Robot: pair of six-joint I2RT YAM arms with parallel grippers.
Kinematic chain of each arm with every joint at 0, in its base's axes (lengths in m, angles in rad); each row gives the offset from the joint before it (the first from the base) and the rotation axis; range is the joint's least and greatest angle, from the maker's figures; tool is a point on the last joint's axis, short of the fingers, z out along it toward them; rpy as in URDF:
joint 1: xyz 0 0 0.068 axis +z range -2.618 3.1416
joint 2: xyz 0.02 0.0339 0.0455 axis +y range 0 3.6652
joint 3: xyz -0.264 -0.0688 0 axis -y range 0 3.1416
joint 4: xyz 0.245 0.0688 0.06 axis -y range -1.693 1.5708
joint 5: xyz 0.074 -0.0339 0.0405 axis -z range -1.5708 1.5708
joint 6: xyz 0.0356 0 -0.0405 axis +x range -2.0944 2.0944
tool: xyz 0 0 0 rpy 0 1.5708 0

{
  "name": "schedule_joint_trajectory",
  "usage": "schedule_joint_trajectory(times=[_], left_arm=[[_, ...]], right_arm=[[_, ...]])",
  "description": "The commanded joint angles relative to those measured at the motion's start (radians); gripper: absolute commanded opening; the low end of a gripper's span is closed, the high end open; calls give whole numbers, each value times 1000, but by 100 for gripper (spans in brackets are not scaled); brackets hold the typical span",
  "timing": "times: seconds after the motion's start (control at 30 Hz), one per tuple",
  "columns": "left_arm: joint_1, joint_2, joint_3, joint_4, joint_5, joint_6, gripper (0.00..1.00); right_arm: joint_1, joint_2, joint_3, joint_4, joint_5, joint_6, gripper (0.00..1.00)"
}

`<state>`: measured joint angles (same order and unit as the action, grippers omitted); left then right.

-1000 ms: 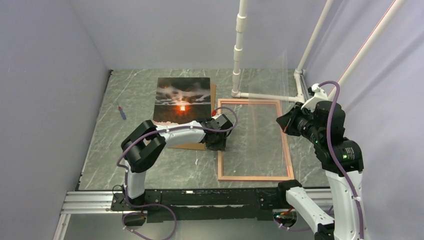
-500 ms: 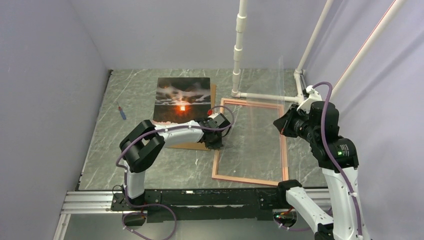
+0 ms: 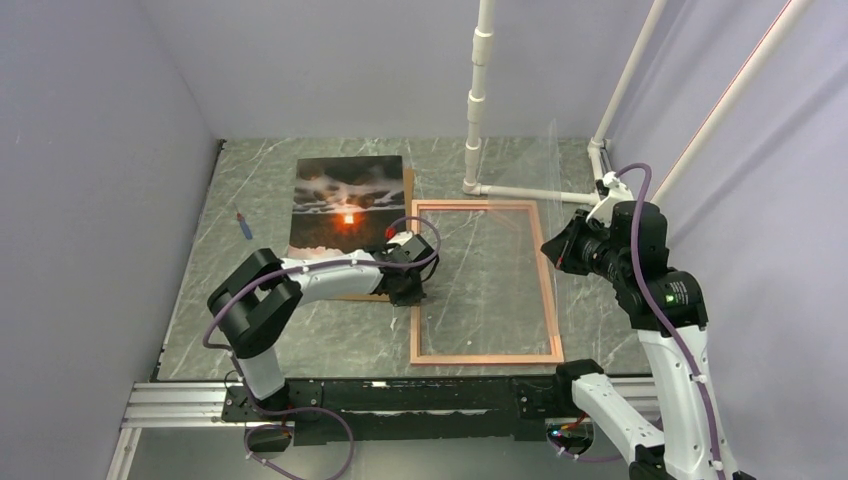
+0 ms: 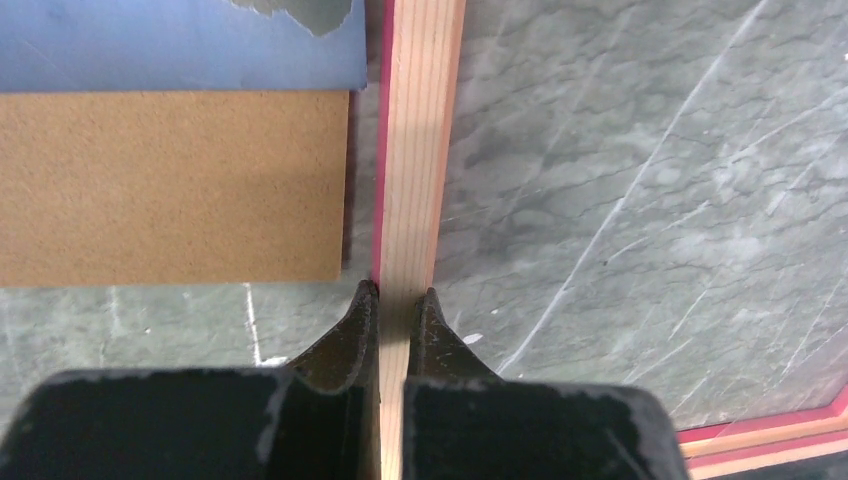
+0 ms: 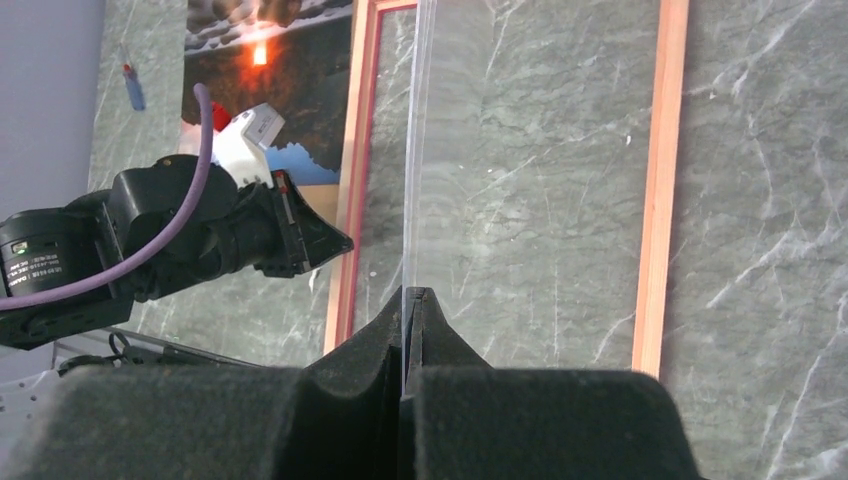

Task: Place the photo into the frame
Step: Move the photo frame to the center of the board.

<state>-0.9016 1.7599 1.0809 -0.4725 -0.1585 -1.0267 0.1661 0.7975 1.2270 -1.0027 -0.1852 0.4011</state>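
Observation:
The photo (image 3: 345,198) lies face up on the brown backing board (image 3: 408,190) at the back left. The frame (image 3: 486,357) lies flat to its right. My left gripper (image 3: 408,285) is shut on the frame's left rail (image 4: 418,150), one finger on each side; the board (image 4: 170,185) and a photo corner (image 4: 180,40) lie beside it. My right gripper (image 3: 560,245) is shut on the edge of a clear sheet (image 5: 415,150), held upright above the frame's inside (image 5: 655,200). The photo (image 5: 265,50) also shows in the right wrist view.
A small blue tool (image 3: 243,225) lies left of the photo. White pipes (image 3: 478,100) stand at the back, with a pipe foot (image 3: 530,192) just behind the frame. Walls close in left, back and right.
My left gripper has dragged the frame to the left. The photo and board have shifted left with it. My right gripper has come down a little with the clear sheet.

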Motion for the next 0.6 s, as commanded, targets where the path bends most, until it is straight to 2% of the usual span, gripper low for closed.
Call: schedule_joint_trajectory(times=[0.0, 0.2, 0.57], left_arm=[[11, -41, -71, -101, -53, -81, 0], [12, -69, -124, -65, -57, -71, 0], [17, -53, -65, -138, -90, 15, 0]], right_arm=[[-1, -4, -8, 84, -25, -7, 0], [0, -1, -31, 110, -47, -1, 0], [-1, 13, -36, 124, -64, -6, 0]])
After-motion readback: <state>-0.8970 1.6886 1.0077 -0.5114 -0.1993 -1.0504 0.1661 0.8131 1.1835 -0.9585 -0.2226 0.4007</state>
